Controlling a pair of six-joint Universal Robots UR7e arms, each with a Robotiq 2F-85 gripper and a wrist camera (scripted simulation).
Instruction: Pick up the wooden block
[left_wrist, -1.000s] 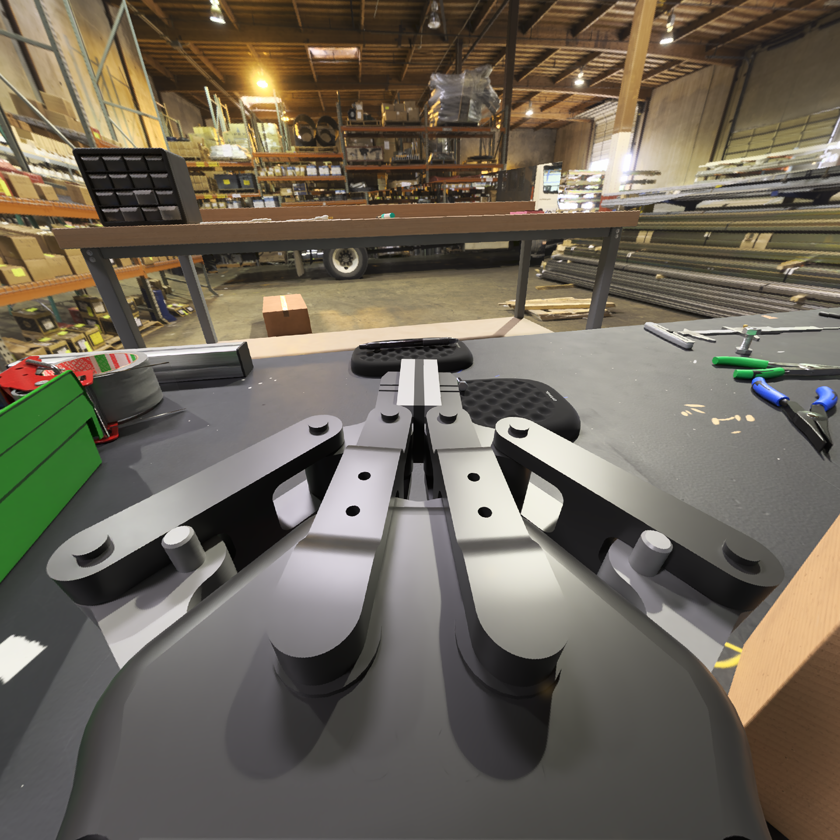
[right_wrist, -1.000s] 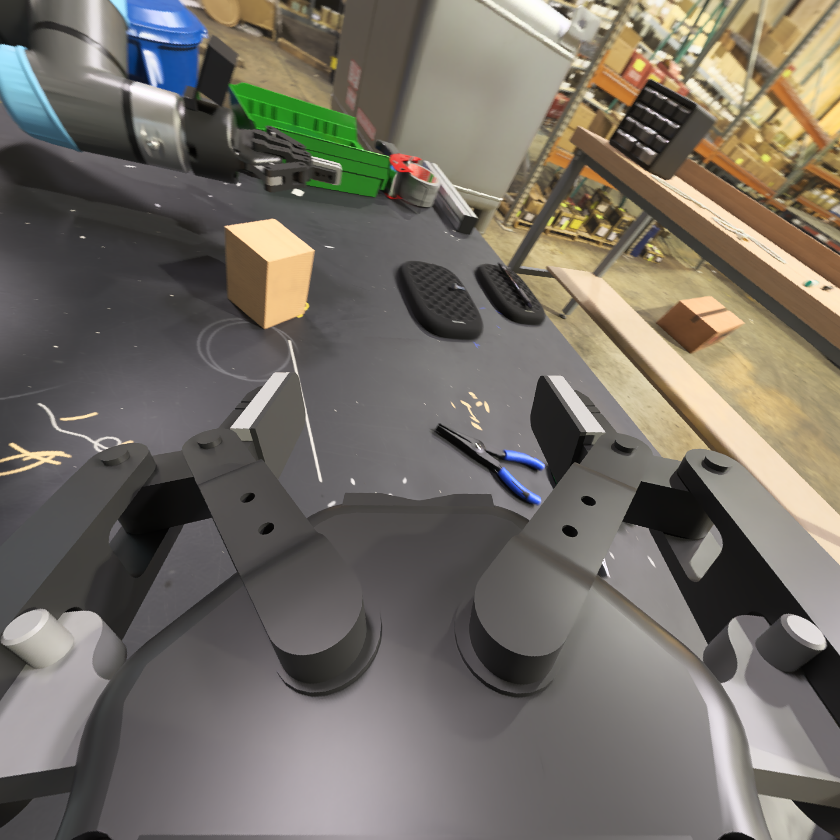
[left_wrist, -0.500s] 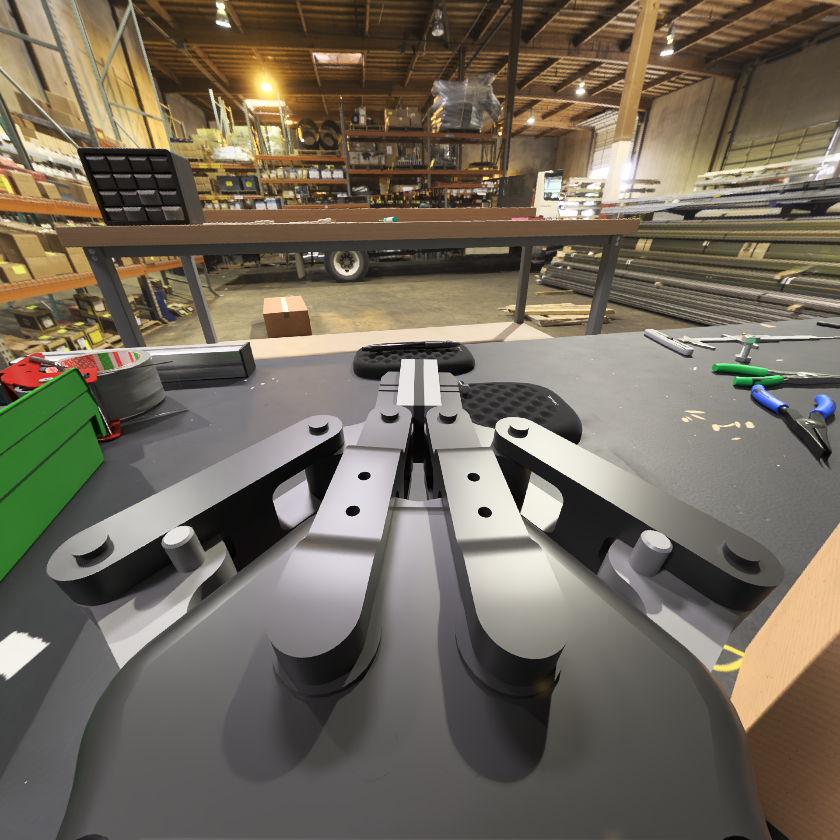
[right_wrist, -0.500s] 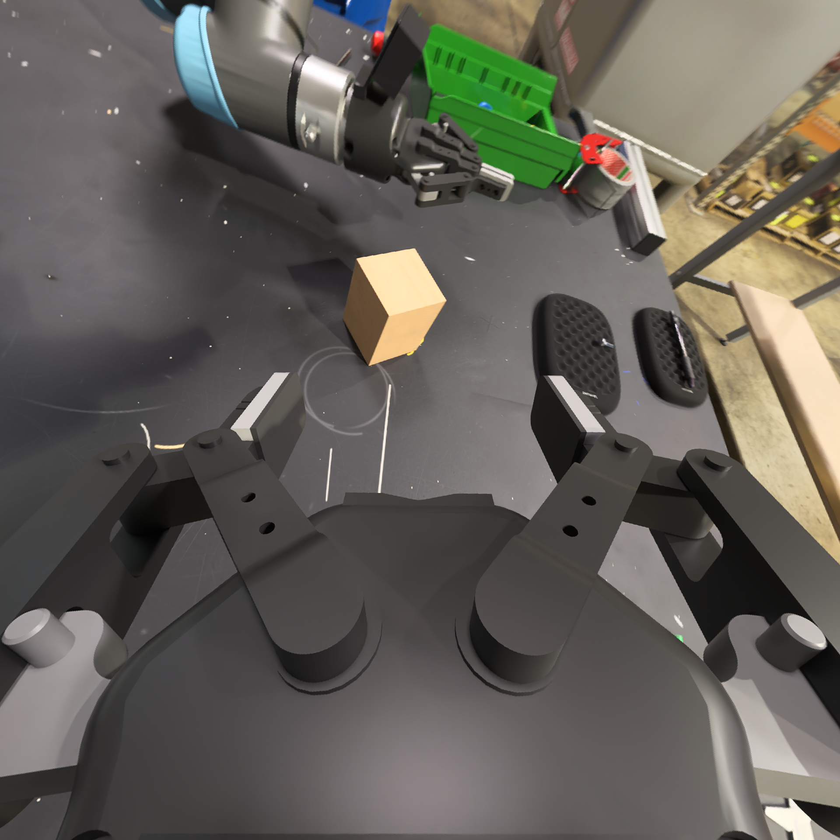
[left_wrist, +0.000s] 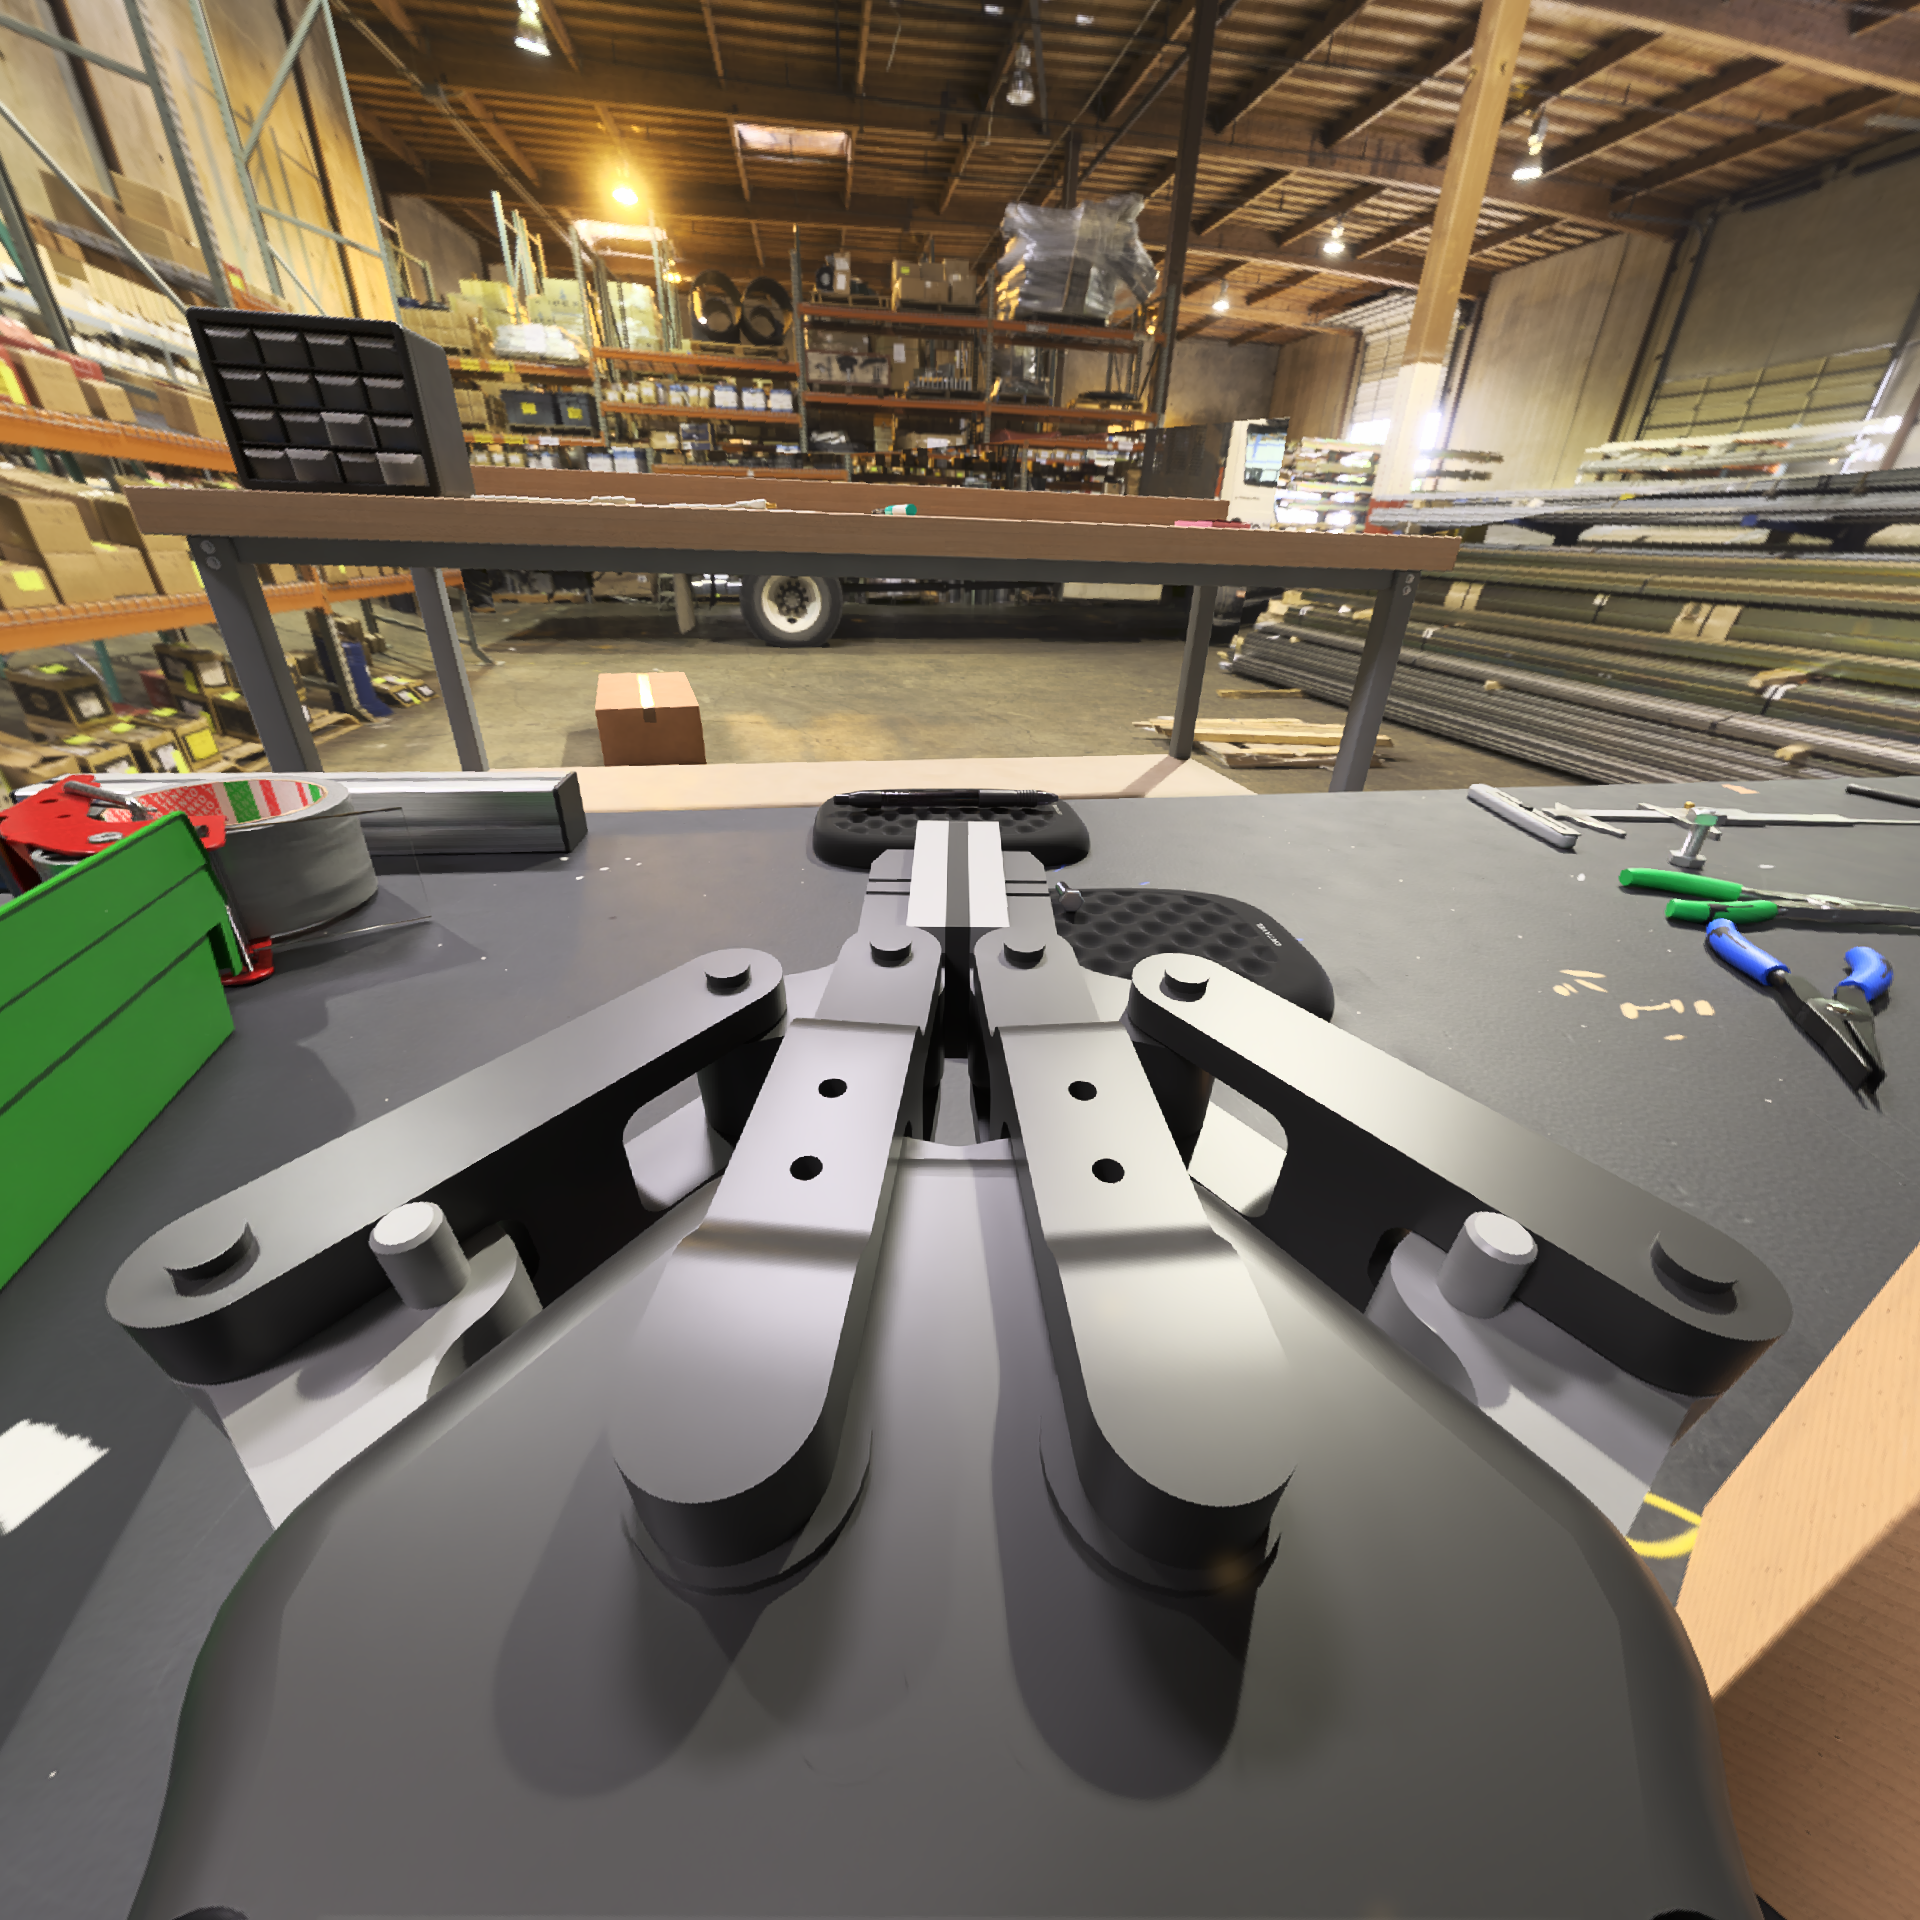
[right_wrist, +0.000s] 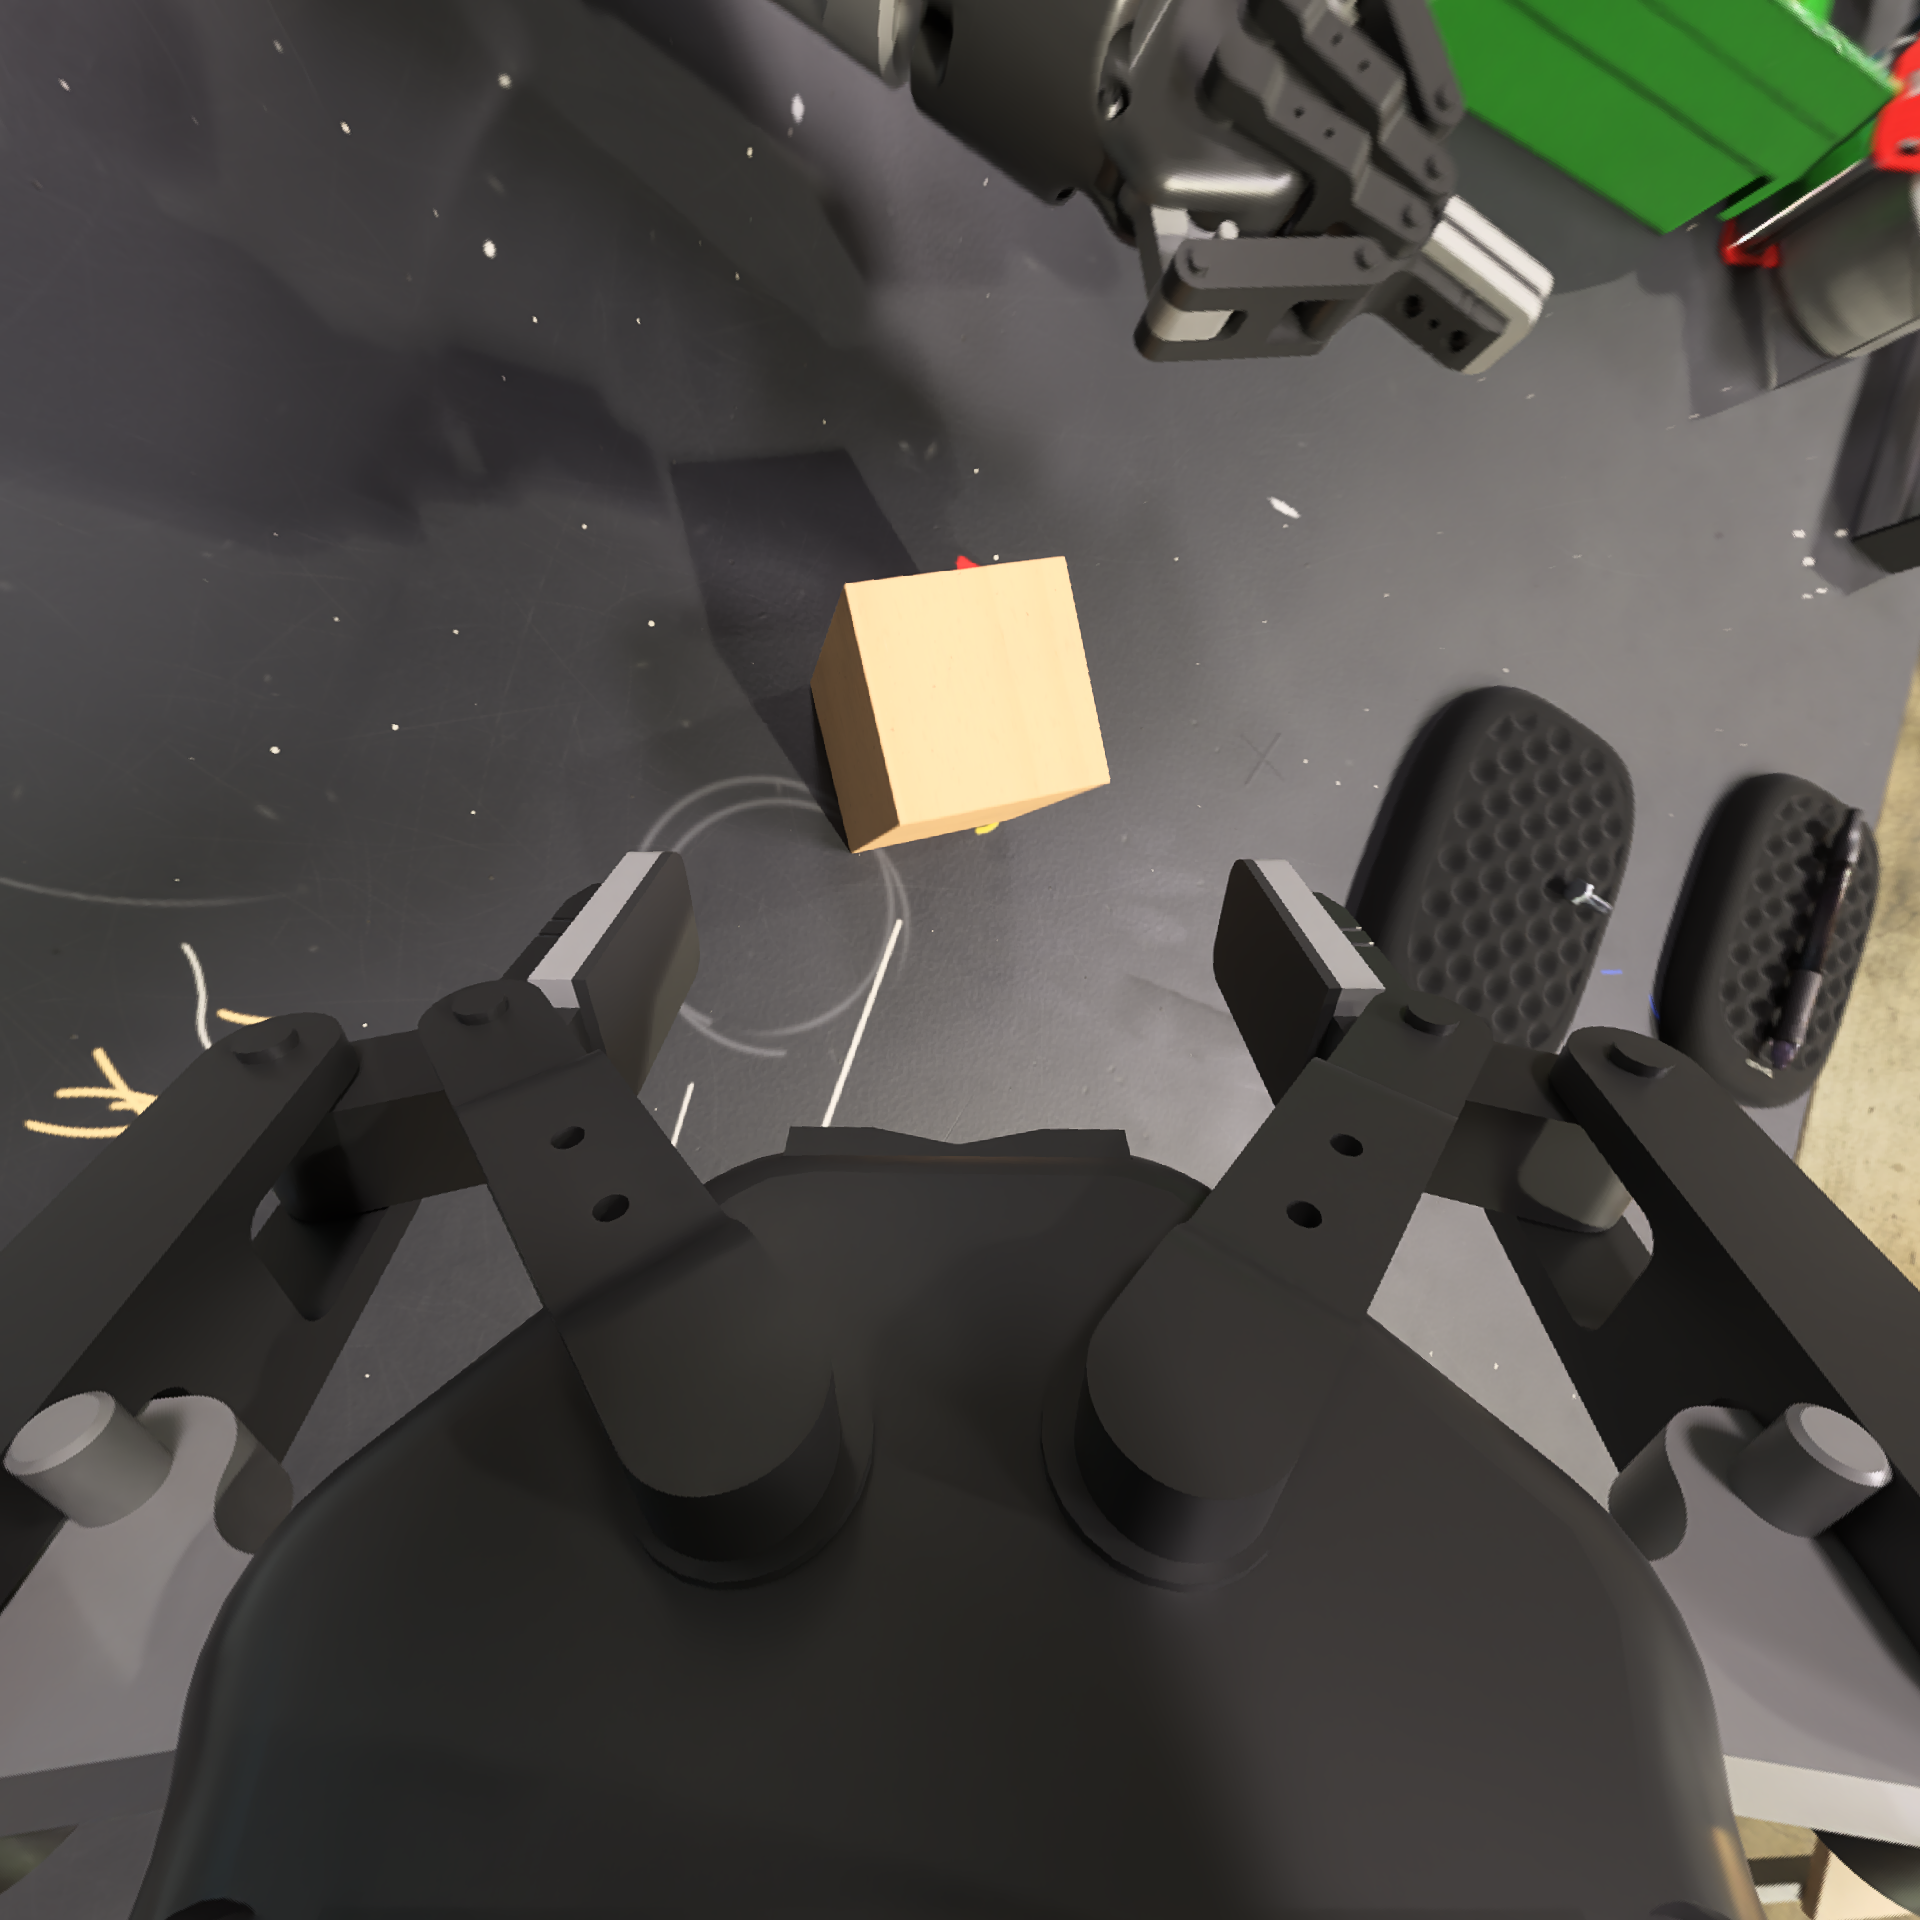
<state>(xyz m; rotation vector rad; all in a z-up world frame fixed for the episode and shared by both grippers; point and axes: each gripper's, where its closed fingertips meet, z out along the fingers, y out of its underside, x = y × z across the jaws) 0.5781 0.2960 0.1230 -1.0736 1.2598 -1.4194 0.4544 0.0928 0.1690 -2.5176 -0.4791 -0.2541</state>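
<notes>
In your left wrist view, the left gripper (left_wrist: 957, 871) is closed on nothing, low over the dark table (left_wrist: 1455, 997); the wooden block (left_wrist: 1829, 1621) sits just right of it. In your right wrist view, the right gripper (right_wrist: 961, 940) is spread wide above the table, the block beyond its fingertips. Nothing is grasped yet: approach, close and lift remain.

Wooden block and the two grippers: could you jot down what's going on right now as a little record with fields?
target: wooden block, standing on the dark table, untouched
right gripper: open, above the table, short of the block
left gripper: shut, empty, beside the block
block in left wrist view: only an edge at lower right
nearby: two black pads, one bearing a pen; green bin; blue-handled pliers
step done: none; block not yet gripped
</notes>
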